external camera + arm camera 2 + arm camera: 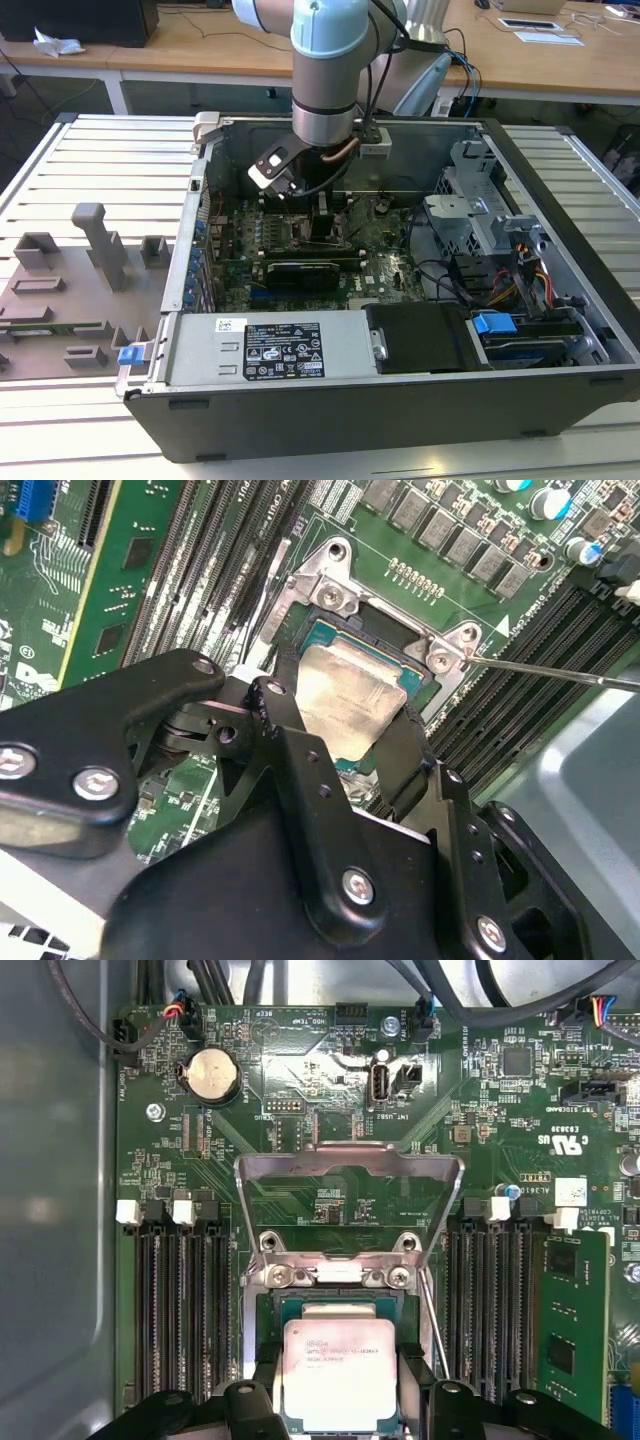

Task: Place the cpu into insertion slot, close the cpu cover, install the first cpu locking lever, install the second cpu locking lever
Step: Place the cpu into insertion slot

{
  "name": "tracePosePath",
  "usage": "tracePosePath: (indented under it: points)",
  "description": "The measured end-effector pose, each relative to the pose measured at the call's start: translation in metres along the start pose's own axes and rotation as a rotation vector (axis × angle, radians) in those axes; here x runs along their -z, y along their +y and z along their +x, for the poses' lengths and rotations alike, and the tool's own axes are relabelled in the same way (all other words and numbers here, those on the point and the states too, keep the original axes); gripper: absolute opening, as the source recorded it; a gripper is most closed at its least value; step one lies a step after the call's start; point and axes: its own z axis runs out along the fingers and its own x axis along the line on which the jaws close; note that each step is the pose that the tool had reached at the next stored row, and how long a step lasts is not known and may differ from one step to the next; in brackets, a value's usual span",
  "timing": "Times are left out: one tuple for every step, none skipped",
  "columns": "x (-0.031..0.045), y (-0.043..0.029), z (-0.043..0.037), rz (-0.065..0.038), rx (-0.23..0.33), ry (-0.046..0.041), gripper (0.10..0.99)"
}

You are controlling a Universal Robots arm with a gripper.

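Observation:
My gripper [340, 1385] is deep in the open computer case [190, 240], shut on the cpu [340, 1365], with one black finger [265, 1385] on each of two opposite edges. The chip's silvery top [345, 695] sits level, directly over the insertion slot [330, 1306], whose green-edged rim [330, 635] shows beyond it. I cannot tell whether the chip rests in the slot or hovers just above. The cpu cover [300, 1163] stands swung open past the slot, the board visible through its window. A thin wire locking lever [432, 1325] lies unlatched beside the socket [550, 670].
Long black memory slots [180, 1310] flank the socket on both sides, with a green card [570, 1330] beyond one bank. Cables [470, 280] and a drive cage crowd the exterior view's right. The power supply [270, 350] lies in front. Grey fixtures [100, 250] stand on the table at left.

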Motion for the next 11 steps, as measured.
tracePosePath:
  points:
    - [-0.0001, 0.0000, 0.0000, 0.000, 0.000, 0.0000, 0.541]
    - [-0.0003, 0.0002, 0.0001, 0.000, 0.000, 0.0006, 0.553]
    - [-0.0003, 0.0002, 0.0001, 0.000, 0.000, 0.0003, 0.553]
    - [-0.0003, 0.0002, 0.0000, 0.000, 0.000, 0.0001, 0.620]
    - [-0.0003, 0.0002, 0.0000, 0.000, 0.000, 0.0000, 0.620]
    - [-0.0001, 0.0002, 0.0000, 0.000, 0.000, -0.0001, 0.620]
    - [0.0013, 0.0003, 0.0000, 0.000, 0.000, 0.0002, 0.620]
    - [0.0038, 0.0004, 0.0002, 0.000, 0.000, 0.0001, 0.620]
    - [0.0078, 0.0004, 0.0007, 0.000, 0.000, 0.0002, 0.620]
    - [0.0114, 0.0005, 0.0019, 0.000, 0.000, -0.0003, 0.620]
    - [0.0134, 0.0006, 0.0030, 0.000, 0.000, -0.0008, 0.620]
